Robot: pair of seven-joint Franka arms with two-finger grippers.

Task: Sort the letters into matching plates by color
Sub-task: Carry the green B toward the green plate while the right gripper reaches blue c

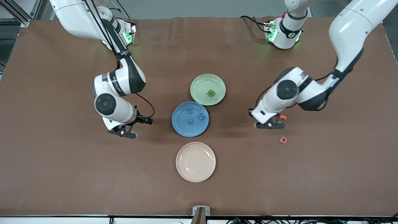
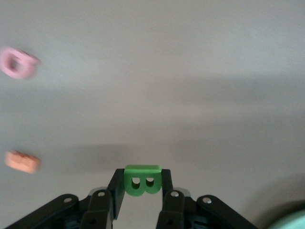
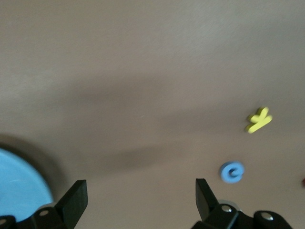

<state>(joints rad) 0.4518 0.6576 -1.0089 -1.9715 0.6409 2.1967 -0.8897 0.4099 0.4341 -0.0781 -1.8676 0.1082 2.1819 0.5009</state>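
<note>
I see left gripper (image 2: 143,191) clamped on green letter B (image 2: 142,180), up over worktop (image 1: 62,171) toward left arm's end, well apart from green plate (image 1: 200,81). Green plate carries one green letter (image 1: 211,92); blue plate (image 1: 182,127) carries three blue letters (image 1: 201,116).

Right gripper (image 3: 140,198) wide, empty, over bare worktop beside blue plate; blue letter and yellow letter (image 3: 259,119) near it.

Risks I judge:
- B pinched at fingertips only; fast swing may twist or drop it.
- Release too high: B bounces off shallow plate.
- Blue plate just beside green: off-target drop lands in wrong one.
- Orange letter (image 1: 283,117), pink letter (image 1: 283,140) near: could get nudged.
</note>
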